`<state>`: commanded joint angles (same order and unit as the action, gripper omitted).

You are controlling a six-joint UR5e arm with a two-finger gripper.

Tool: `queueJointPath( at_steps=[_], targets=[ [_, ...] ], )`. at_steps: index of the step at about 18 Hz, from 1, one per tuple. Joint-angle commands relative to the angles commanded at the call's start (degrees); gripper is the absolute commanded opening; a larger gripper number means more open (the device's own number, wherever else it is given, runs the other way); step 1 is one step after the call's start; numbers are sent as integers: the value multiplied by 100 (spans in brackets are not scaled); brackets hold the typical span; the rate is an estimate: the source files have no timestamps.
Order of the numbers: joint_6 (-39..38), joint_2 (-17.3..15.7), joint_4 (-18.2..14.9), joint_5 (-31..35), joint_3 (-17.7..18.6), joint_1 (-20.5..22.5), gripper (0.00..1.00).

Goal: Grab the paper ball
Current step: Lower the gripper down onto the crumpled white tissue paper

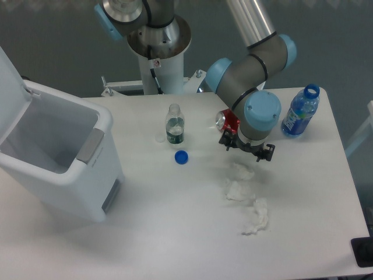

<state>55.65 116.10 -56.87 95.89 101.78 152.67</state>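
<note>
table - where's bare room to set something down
Free: the white table in front, between the white open-lid bin and the three white paper wads; also the right edge past the wads. Crowded: the back middle, with the clear bottle, blue cap, red can and arm.
</note>
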Motion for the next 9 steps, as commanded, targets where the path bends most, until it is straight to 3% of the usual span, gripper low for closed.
queueJointPath(
  at_steps=[6,9],
  targets=[
    [-599,185,132,18,-150,-141,97],
    [-616,185,132,18,-158,-141,81]
  ],
)
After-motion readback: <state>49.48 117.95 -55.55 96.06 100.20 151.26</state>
